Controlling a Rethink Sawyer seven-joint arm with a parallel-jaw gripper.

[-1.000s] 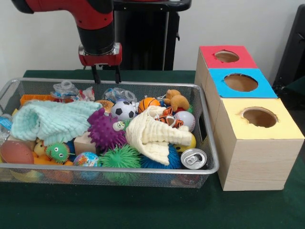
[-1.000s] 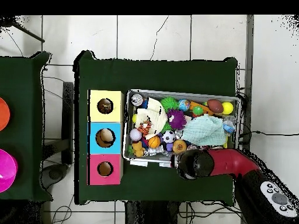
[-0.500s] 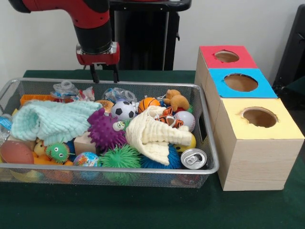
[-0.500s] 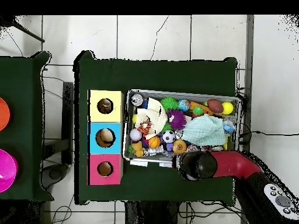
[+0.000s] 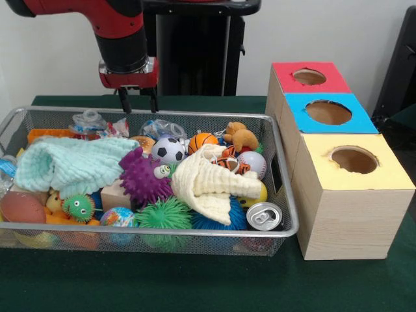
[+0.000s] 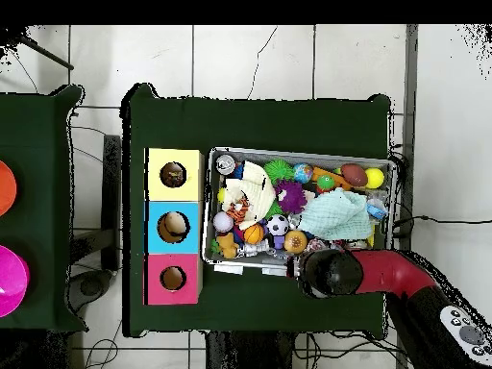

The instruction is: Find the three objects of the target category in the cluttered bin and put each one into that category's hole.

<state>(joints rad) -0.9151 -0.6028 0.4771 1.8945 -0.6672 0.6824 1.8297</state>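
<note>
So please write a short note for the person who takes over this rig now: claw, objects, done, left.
Claw: open, empty, hanging above the far rim of the wire bin.
Bin is full: soccer ball, basketball, baseball, purple spiky toy, two cloths, a can.
Boxes beside the bin: red, blue, yellow; something lies in the blue hole, overhead view.
Nothing is gripped now; searching and sorting remain.
</note>
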